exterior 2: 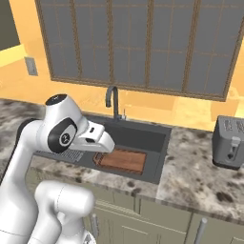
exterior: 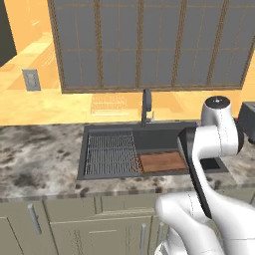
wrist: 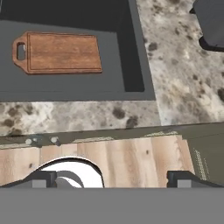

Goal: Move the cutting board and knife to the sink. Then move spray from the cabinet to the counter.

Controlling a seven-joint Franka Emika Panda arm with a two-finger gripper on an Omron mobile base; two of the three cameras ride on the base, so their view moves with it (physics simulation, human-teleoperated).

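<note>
Left base view, left to right: wall outlet [exterior: 31, 79] on the orange wall, counter [exterior: 37, 159] speckled grey-brown, then the sink [exterior: 94, 132] with its wire rack [exterior: 110, 153] in the left half and the dark faucet [exterior: 146, 106] behind. Cutting board [exterior: 162, 162] lies flat inside the sink, just right of the rack, touching it or nearly. My white arm crosses in front on the right and hides the basin's right end. Low cabinet fronts [exterior: 74, 224] run below the counter edge.

Right base view: my arm at left, cutting board [exterior 2: 121, 160] on the sink [exterior 2: 152, 138] floor, faucet [exterior 2: 112, 100] at the back, grey toaster [exterior 2: 230, 142] on the counter [exterior 2: 200, 176] well right of the basin.

Hand view: cutting board [wrist: 59, 52] at upper left inside the dark sink [wrist: 131, 57], handle tab pointing left, counter [wrist: 175, 70] to its right, corner of the toaster [wrist: 212, 22] at top right. My gripper [wrist: 111, 178] hangs over the counter's front edge and the wood floor [wrist: 140, 157]; my fingers [wrist: 183, 178] stand spread wide, released, nothing between them. Can't spot the knife or spray.
</note>
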